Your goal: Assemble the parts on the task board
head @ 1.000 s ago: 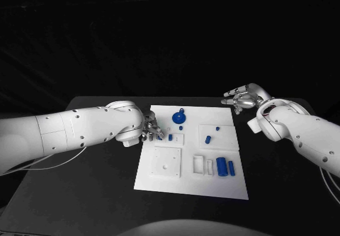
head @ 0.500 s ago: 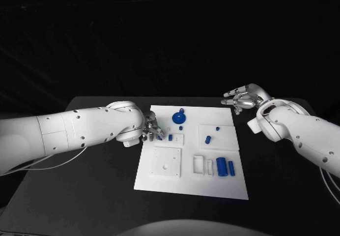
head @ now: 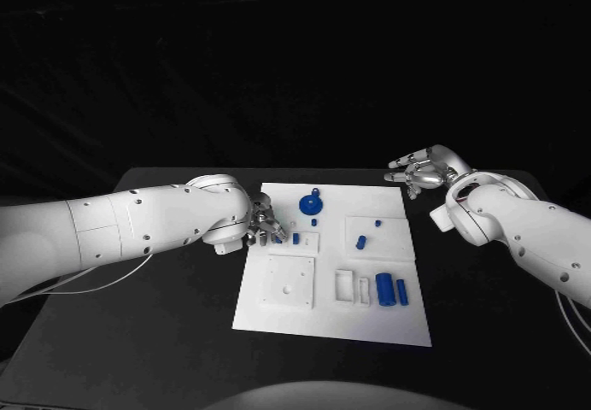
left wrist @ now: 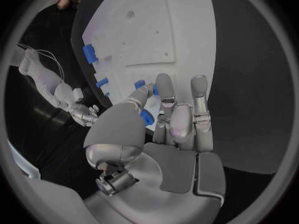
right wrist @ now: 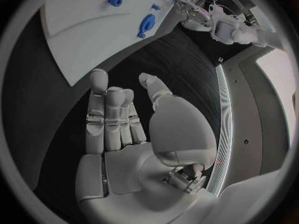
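- Black table (head: 148, 342) carries the white task board (head: 332, 329) at its centre.
- We see the left hand (head: 262, 224) at the board's left edge, fingers nearly closed, holding nothing.
- We see the right hand (head: 423, 169) off the board's far right corner, spread and empty.

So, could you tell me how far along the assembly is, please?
Early, seemingly. Several blue parts lie loose on the white task board: the round blue disc and two blue cylinders. The left hand works at a small blue peg; the right hand hovers empty off-board.

white task board (head: 277, 318), blue parts (head: 392, 289) scattered on it
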### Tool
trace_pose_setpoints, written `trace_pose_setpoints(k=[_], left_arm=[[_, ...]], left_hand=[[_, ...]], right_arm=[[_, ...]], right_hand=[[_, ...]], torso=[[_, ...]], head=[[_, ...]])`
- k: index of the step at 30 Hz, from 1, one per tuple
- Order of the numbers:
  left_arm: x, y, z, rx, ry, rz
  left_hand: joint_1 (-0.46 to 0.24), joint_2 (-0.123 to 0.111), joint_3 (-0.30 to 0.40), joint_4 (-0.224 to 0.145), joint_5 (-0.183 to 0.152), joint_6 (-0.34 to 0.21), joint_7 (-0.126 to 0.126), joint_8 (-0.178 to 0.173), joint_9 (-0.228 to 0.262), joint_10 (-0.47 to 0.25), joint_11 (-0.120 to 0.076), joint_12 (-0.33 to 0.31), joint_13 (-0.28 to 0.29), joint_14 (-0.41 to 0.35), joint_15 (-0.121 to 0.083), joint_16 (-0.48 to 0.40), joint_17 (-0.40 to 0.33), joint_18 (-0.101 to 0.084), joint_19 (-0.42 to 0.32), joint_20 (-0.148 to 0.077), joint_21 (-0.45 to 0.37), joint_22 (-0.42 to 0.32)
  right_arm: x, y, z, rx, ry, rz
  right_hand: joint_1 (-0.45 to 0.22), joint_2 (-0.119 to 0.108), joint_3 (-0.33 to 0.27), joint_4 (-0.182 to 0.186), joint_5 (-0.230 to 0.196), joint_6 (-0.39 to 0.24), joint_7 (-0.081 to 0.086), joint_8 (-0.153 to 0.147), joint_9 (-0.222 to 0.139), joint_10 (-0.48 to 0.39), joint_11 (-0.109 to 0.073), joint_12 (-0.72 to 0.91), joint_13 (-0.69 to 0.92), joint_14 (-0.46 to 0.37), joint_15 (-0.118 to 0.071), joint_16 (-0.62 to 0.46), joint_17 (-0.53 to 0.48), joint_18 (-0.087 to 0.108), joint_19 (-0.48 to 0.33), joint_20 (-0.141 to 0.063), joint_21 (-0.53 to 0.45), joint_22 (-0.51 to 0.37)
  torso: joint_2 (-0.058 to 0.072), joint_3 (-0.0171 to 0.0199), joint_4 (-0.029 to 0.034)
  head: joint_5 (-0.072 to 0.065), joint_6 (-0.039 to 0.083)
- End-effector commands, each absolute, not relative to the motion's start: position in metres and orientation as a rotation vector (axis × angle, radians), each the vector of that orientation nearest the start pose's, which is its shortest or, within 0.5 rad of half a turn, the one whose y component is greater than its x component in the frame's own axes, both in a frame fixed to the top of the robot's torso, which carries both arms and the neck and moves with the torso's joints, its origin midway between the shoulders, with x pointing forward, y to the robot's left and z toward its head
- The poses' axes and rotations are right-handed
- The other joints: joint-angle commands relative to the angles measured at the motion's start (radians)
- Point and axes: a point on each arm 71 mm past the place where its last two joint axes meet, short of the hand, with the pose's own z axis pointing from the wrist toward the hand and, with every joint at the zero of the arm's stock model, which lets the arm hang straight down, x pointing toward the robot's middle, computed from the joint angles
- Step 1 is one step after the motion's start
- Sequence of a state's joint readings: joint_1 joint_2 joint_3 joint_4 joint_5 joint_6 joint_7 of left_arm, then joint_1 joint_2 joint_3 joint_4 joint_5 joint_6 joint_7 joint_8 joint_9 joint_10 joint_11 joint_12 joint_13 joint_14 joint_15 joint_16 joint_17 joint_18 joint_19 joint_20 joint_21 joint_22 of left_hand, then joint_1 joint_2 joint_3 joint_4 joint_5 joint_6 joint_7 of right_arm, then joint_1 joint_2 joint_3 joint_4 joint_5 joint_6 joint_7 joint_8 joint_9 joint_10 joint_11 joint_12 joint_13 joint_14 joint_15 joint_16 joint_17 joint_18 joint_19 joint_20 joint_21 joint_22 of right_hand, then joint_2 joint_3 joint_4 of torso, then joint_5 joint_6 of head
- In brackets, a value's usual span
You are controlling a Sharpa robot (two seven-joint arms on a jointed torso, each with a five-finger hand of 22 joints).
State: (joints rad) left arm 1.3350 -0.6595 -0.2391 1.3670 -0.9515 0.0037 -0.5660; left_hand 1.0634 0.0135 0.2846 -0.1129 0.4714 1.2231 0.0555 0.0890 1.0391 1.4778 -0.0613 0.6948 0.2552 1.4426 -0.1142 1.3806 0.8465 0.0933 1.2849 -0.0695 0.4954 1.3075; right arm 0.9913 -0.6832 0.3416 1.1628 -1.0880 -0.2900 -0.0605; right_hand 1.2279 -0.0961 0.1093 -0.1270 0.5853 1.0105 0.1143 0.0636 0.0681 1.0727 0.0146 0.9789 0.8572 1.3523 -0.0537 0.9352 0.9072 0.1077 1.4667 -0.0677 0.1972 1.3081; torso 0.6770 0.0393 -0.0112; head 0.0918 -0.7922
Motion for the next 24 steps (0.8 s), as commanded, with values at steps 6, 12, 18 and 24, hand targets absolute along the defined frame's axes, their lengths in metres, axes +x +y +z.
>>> trace_pose_setpoints(k=[6, 12, 18, 24], left_arm=[[0.4992, 0.1808, -0.2418, -0.248, 2.361, -0.318], [0.5007, 0.1828, -0.2415, -0.257, 2.346, -0.305], [0.5015, 0.1853, -0.2414, -0.259, 2.34, -0.295], [0.5015, 0.1879, -0.2412, -0.26, 2.334, -0.3]], left_hand=[[0.008, -0.014, -0.024, 0.036, -0.06, 0.154, -0.113, -0.008, -0.005, 0.037, -0.028, 0.003, -0.003, -0.002, -0.009, -0.007, -0.003, 0.013, 0.002, 0.008, -0.01, 0.016], [-0.004, -0.028, -0.068, 0.092, -0.13, 0.158, -0.116, -0.008, -0.004, 0.037, -0.028, 0.003, -0.005, -0.003, -0.01, -0.009, -0.007, 0.009, 0.004, 0.006, -0.014, 0.017], [0.006, -0.044, -0.081, 0.128, -0.15, 0.161, -0.117, -0.009, -0.001, 0.037, -0.029, 0.004, -0.006, -0.003, -0.012, -0.01, -0.009, 0.006, 0.006, 0.002, -0.019, 0.017], [0.018, -0.111, -0.076, 0.192, -0.194, 0.169, -0.118, -0.009, -0.004, 0.037, -0.03, 0.002, -0.009, -0.004, -0.013, -0.011, -0.013, 0.003, 0.007, -0.001, -0.021, 0.017]], right_arm=[[0.5507, -0.2527, -0.2001, 0.536, 1.606, 0.788], [0.5507, -0.2529, -0.2003, 0.537, 1.606, 0.787], [0.5506, -0.2533, -0.2005, 0.538, 1.605, 0.786], [0.5506, -0.2534, -0.2008, 0.539, 1.605, 0.785]], right_hand=[[-0.007, 0.0, 0.001, -0.004, 0.005, 0.004, 0.001, -0.001, -0.001, -0.001, -0.006, -0.001, -0.001, 0.0, -0.004, -0.005, -0.001, 0.016, 0.029, -0.008, -0.006, 0.011], [-0.002, 0.001, 0.007, -0.009, 0.003, 0.003, 0.001, -0.001, -0.001, -0.001, -0.006, -0.001, -0.001, 0.0, -0.004, -0.005, -0.001, 0.016, 0.029, -0.008, -0.005, 0.011], [-0.008, -0.001, 0.007, -0.008, 0.005, 0.001, 0.002, -0.001, -0.001, -0.001, -0.005, -0.001, -0.001, 0.0, -0.004, -0.005, -0.001, 0.016, 0.028, -0.008, -0.005, 0.011], [-0.008, -0.001, 0.007, -0.008, 0.005, 0.001, 0.002, -0.001, -0.001, -0.001, -0.005, -0.001, -0.001, 0.0, -0.004, -0.005, -0.001, 0.016, 0.028, -0.008, -0.005, 0.011]], torso=[[0.0, 0.0, 0.0006], [0.0, -0.0003, 0.0005], [0.0, -0.0005, 0.0007], [0.0, -0.0012, 0.0004]], head=[[-0.003, -0.002], [-0.003, -0.001], [-0.004, 0.0], [-0.006, 0.002]])
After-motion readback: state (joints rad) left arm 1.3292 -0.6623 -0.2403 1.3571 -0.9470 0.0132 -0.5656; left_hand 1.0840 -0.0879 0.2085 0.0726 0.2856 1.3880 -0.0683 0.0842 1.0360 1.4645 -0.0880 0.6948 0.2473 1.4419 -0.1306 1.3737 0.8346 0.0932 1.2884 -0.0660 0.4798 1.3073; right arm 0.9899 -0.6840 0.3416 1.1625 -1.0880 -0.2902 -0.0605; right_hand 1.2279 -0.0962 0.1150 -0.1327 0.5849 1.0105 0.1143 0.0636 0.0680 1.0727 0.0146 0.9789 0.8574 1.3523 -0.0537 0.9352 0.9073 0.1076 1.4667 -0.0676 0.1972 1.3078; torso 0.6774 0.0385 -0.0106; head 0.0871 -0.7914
